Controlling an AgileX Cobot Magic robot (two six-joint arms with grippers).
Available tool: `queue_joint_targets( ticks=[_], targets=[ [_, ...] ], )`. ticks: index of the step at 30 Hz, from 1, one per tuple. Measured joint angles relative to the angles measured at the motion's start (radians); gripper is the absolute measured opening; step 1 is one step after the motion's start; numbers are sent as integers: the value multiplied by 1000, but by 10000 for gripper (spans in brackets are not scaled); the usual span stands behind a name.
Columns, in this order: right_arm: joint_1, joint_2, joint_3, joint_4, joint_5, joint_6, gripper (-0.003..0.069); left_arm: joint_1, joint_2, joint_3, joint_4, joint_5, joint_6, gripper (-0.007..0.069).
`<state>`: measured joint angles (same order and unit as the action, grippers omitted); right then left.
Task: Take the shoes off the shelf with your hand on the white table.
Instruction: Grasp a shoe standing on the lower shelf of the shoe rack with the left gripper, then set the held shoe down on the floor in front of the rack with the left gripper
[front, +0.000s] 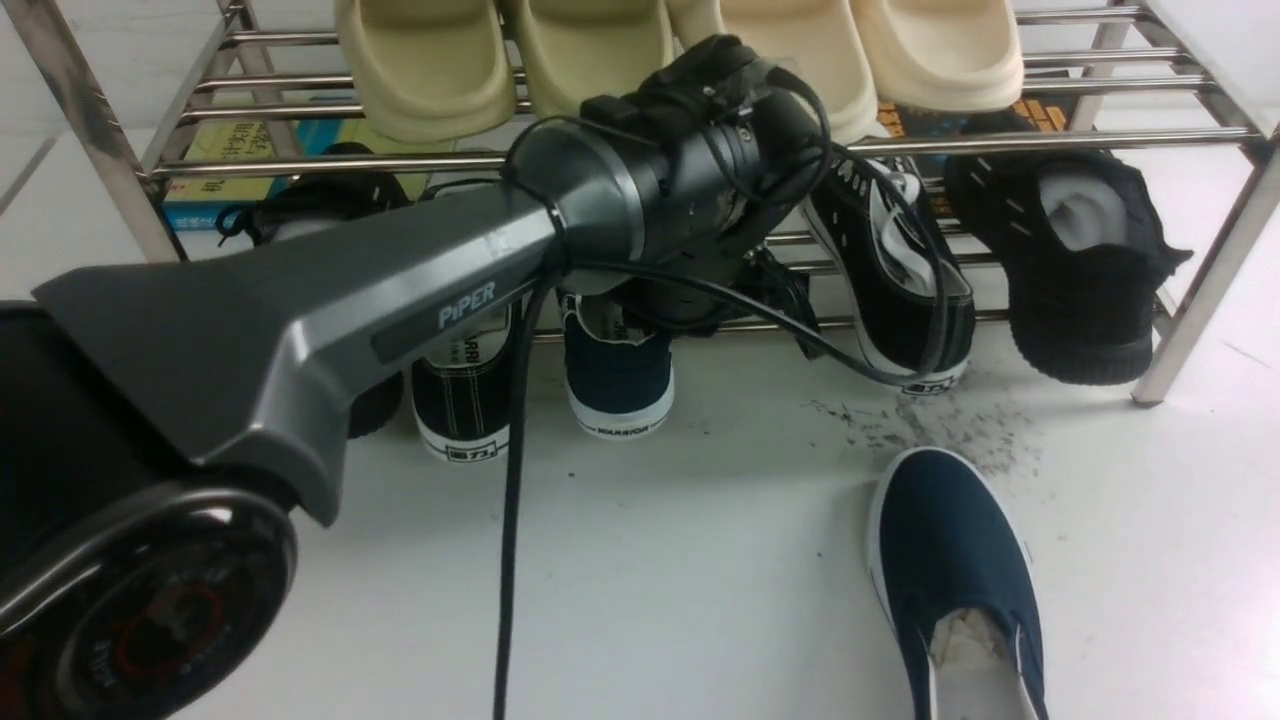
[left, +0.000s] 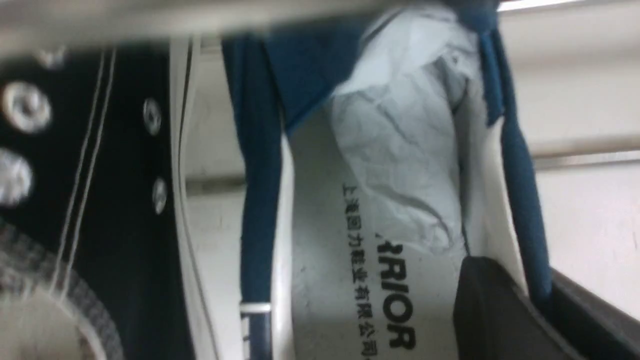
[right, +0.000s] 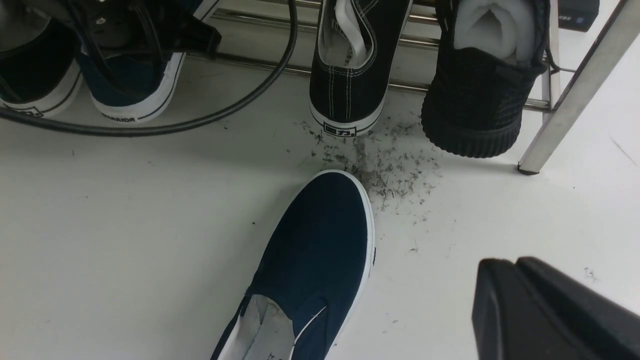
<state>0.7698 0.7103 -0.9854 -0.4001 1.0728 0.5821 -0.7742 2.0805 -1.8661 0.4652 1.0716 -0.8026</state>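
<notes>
The task looks about half done. One navy shoe on the table (front: 950, 570) lies flat on the white table (front: 700, 570), toward its near edge and right of the middle, its toe just short of the grey scuff patch (front: 930, 425). It stands clear of the shoe rack (front: 1150, 135).

The navy shoe on the rack (front: 617, 380) sits on the lower tier near the middle, its heel hanging over the front bar, just beside a black lace-up sneaker (front: 465, 400). The left gripper (left: 525, 280) is at it. In the left wrist view one finger sits inside the shoe on the insole below the crumpled paper (left: 400, 140), the other is outside, and the blue side wall is pinched between them.

The right gripper (right: 520, 265) hangs above the table to the right of the delivered shoe, its fingers apparently together and holding nothing.

What is left, by this reading, is to draw the gripped shoe off the tier and set it down on the table.
</notes>
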Motion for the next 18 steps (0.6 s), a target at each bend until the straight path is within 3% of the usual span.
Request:
queue_joint_targets(
  ticks=[6,18],
  targets=[
    [0,0,0,0,0,0,56,-81,-96,-40,-61,156,5,33],
    [0,0,1,0,48,0,69,-355,-194,-26,-168,163,-92,32]
  ],
)
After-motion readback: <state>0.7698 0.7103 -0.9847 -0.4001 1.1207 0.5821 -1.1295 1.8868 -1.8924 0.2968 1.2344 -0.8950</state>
